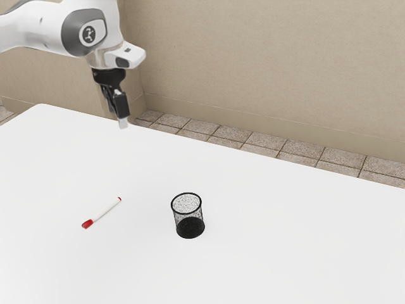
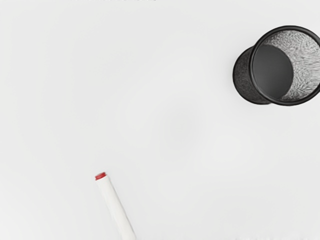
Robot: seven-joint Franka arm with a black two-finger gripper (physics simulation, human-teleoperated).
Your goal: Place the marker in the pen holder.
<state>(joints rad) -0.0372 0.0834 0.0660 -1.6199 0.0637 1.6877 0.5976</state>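
High over the table's far side in the exterior view, the black gripper (image 1: pixel 123 120) points down, well above the marker and the pen holder. The white marker (image 1: pixel 106 212) lies flat on the table, its red cap toward the exterior view's lower left and a small red tip at its other end. To its right in that view stands the black mesh pen holder (image 1: pixel 189 218), upright, with nothing seen inside. In the wrist view appear the marker (image 2: pixel 116 207), cut off by the picture's edge, and the open-topped pen holder (image 2: pixel 245 77).
The white table (image 1: pixel 278 234) extends around both things. Beyond its far edge are a tiled floor (image 1: pixel 253 140) and a beige wall (image 1: pixel 272 57).
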